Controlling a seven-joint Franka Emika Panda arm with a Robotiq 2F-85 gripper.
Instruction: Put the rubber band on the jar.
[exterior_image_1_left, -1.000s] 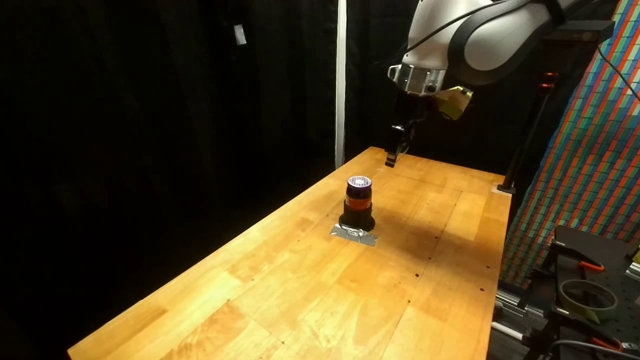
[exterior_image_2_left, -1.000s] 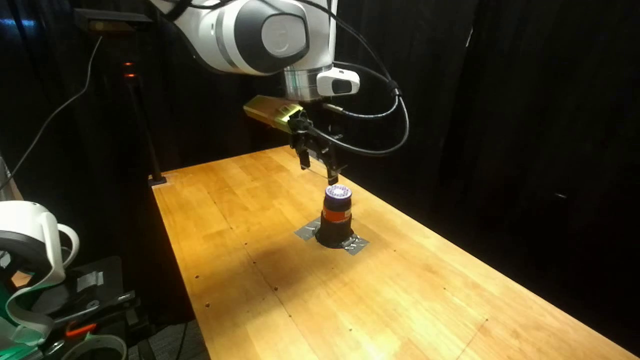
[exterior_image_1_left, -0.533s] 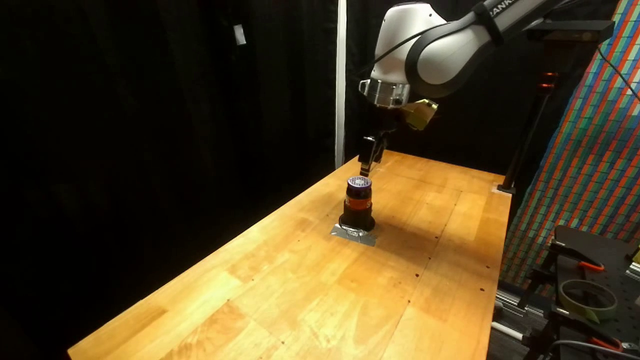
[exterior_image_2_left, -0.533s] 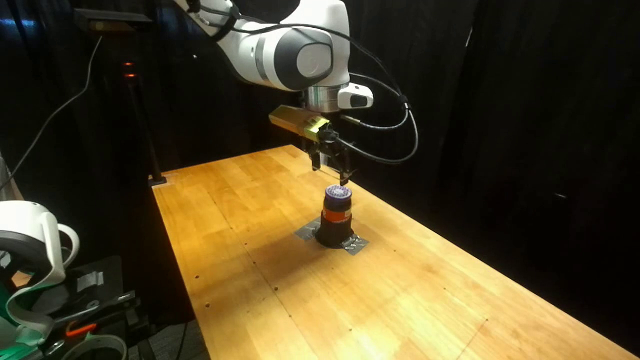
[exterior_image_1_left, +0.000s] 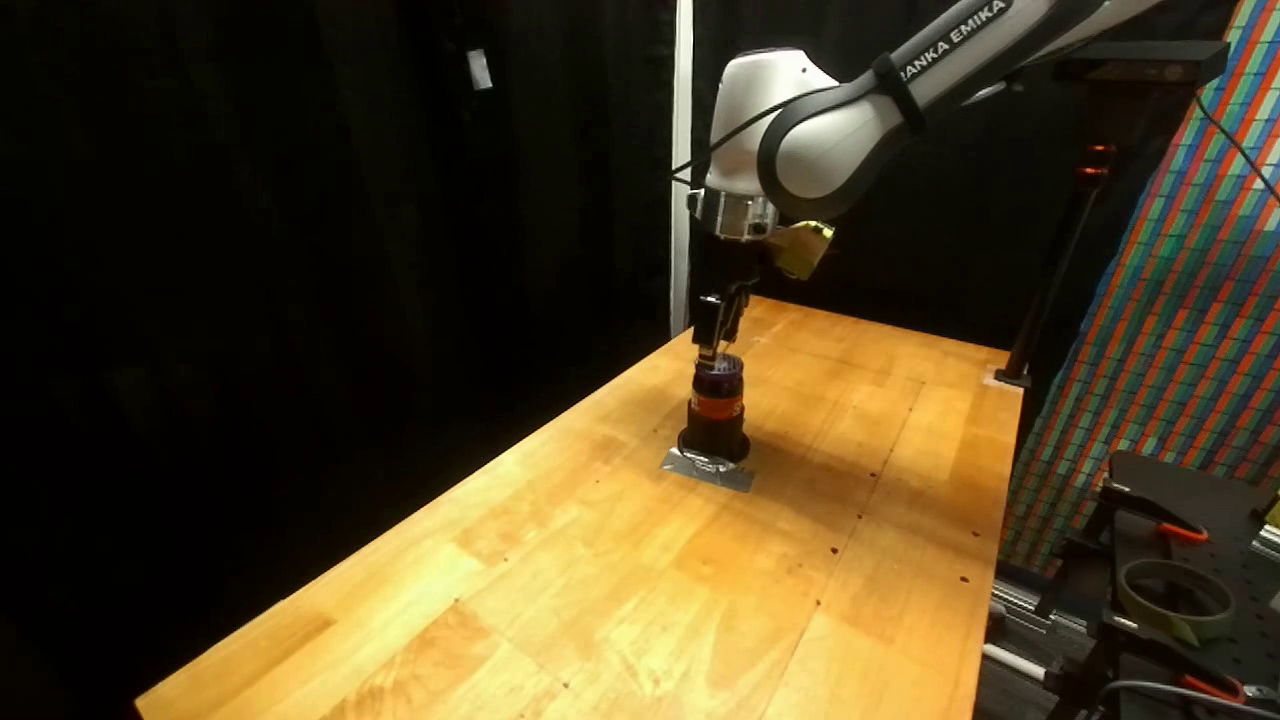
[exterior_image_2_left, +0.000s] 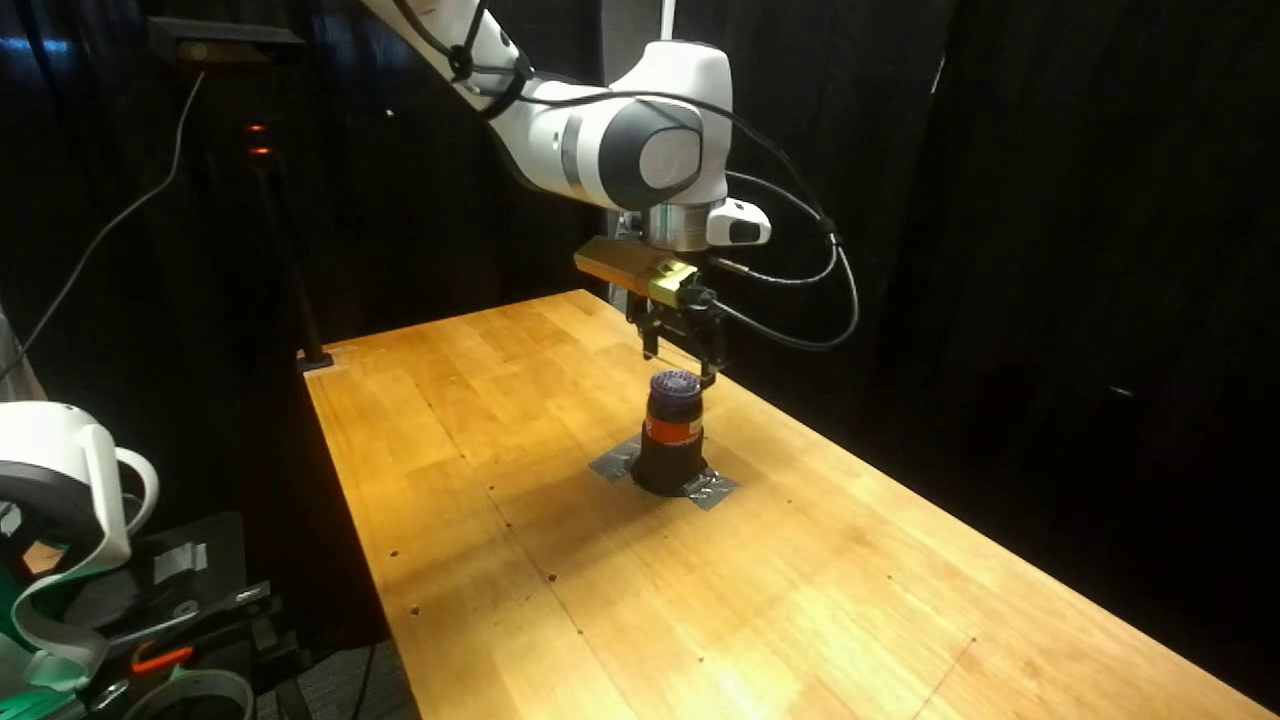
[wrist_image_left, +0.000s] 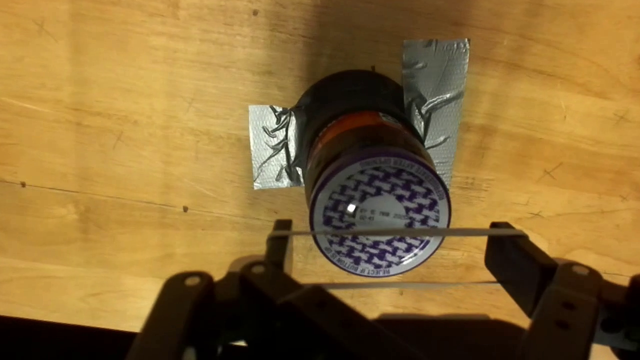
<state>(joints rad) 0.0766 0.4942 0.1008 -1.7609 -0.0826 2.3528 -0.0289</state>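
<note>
The jar stands upright on the table, with an orange-red label, dark body and purple-white patterned lid. It shows in both exterior views (exterior_image_1_left: 718, 407) (exterior_image_2_left: 674, 431) and from above in the wrist view (wrist_image_left: 382, 200). Its black base (wrist_image_left: 345, 92) is taped down. My gripper is open just above the lid, in both exterior views (exterior_image_1_left: 716, 352) (exterior_image_2_left: 679, 366) and the wrist view (wrist_image_left: 392, 229). A thin pale rubber band (wrist_image_left: 380, 232) is stretched around the two fingers. In the wrist view one strand crosses the lid and the other passes beyond the lid's lower edge.
Silver tape strips (wrist_image_left: 436, 82) (wrist_image_left: 274, 160) flank the base on the wooden table (exterior_image_1_left: 640, 580). A dark post (exterior_image_1_left: 1040, 280) stands at the table's far corner. A side cart with a tape roll (exterior_image_1_left: 1176, 598) is beside the table. Dark curtains hang behind.
The arm has moved toward the jar and lower, bringing the open gripper from behind the jar to above its lid. The jar has not moved.
</note>
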